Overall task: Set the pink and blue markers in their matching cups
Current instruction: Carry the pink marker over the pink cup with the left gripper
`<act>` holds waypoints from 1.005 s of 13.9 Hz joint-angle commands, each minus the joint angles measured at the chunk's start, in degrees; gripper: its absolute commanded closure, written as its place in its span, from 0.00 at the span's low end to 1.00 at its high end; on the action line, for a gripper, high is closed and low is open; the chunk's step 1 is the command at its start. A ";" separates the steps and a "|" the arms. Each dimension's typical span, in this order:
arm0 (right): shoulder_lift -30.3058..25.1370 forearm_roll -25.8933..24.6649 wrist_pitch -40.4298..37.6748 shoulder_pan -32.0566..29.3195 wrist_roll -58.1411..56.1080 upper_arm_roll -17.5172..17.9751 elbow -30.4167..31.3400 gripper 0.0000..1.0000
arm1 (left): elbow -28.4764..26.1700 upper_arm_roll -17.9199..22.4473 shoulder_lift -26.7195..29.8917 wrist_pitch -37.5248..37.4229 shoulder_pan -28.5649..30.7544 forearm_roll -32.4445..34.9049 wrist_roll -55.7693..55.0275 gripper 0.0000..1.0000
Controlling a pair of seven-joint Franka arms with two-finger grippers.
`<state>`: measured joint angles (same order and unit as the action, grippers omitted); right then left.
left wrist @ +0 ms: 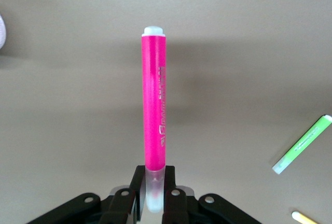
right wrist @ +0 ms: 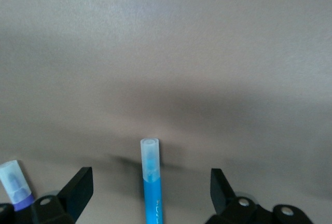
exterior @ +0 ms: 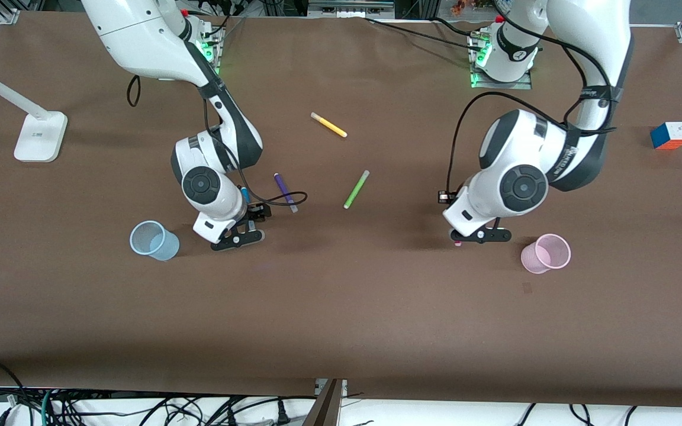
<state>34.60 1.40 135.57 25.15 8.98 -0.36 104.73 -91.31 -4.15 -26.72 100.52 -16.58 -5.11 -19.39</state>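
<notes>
My left gripper (exterior: pixel 478 235) (left wrist: pixel 154 182) is shut on the pale cap of the pink marker (left wrist: pixel 154 110) and holds it high over the table, beside the pale pink cup (exterior: pixel 545 253). Only the marker's tip (exterior: pixel 457 242) shows in the front view. My right gripper (exterior: pixel 237 235) (right wrist: pixel 150 182) is open, low over the blue marker (right wrist: pixel 150 182), which lies on the table between the spread fingers. A short piece of the blue marker (exterior: pixel 245 194) shows beside the right wrist. The pale blue cup (exterior: pixel 153 239) stands upright beside the right gripper, toward the right arm's end of the table.
A dark purple marker (exterior: pixel 285 190) (right wrist: pixel 14 185) lies close beside the blue one. A lime green marker (exterior: pixel 356 189) (left wrist: pixel 302 151) and a yellow marker (exterior: pixel 329 125) lie mid-table. A colour cube (exterior: pixel 670 135) sits at the left arm's end, a white lamp base (exterior: pixel 39 136) at the right arm's end.
</notes>
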 commanded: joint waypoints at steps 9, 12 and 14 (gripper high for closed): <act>-2.08 -0.17 7.69 -0.01 -2.21 0.45 5.66 0.30 | 6.93 0.19 -0.52 -12.88 3.48 7.39 8.47 1.00; -2.08 -0.17 7.69 -0.02 -2.48 0.45 5.66 0.59 | 9.47 0.28 -0.52 -16.40 5.50 12.05 13.65 1.00; -1.73 -0.17 7.87 -0.02 -2.48 0.45 5.66 0.59 | 10.53 0.19 -0.61 -16.58 8.13 13.89 18.39 1.00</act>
<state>33.74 1.31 142.15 25.16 7.41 -0.08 108.76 -83.42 -3.63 -26.73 85.88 -10.71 6.64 -6.00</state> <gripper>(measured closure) 0.590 0.824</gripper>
